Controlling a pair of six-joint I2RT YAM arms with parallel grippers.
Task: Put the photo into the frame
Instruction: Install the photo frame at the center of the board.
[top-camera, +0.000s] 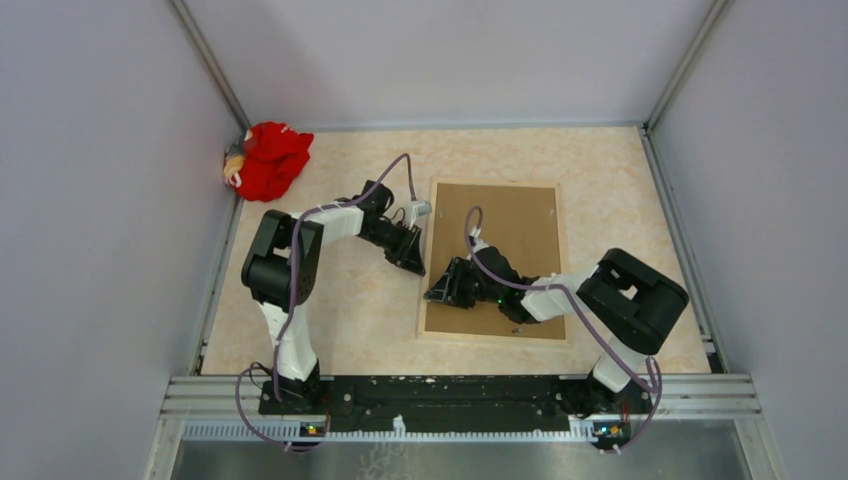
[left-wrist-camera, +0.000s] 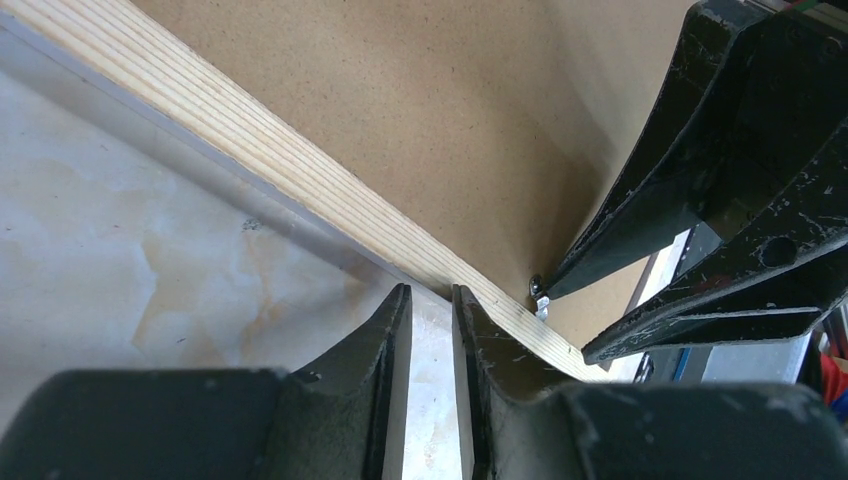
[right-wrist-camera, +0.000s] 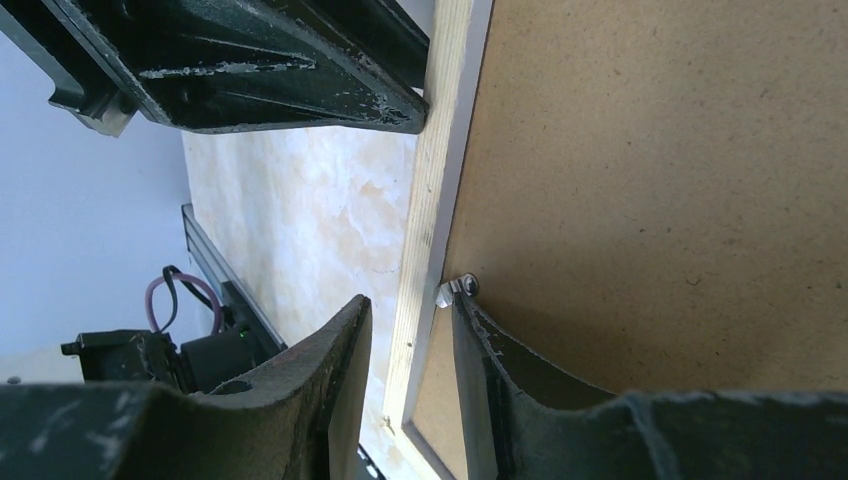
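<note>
We see a table (top-camera: 350, 300) with a pale beige, marbled top, closed in by plain grey walls (top-camera: 100, 200) on 3 sides, with a ribbed metal rail (top-camera: 460, 395) along the near edge. A crumpled red cloth (top-camera: 270, 160) lies in the far left corner.

The frame (top-camera: 495, 183) lies face down and flat on the table, right of centre. Its rear edge is light wood with a straight, fine grain. A brown board (top-camera: 510, 225) with a matt, speckled fibre surface fills it.

Both arms reach to the frame's left side. The left gripper (top-camera: 412, 262) has black, scuffed jaws standing narrow, with only a slit of table showing between them and nothing held; their tips are at the outer edge of the wood. The right gripper (top-camera: 435, 294) sits nearer along the same side, its jaws apart and astride the wood, 1 outside over the table and 1 on the board, beside a small metal tab (right-wrist-camera: 460, 288).
</note>
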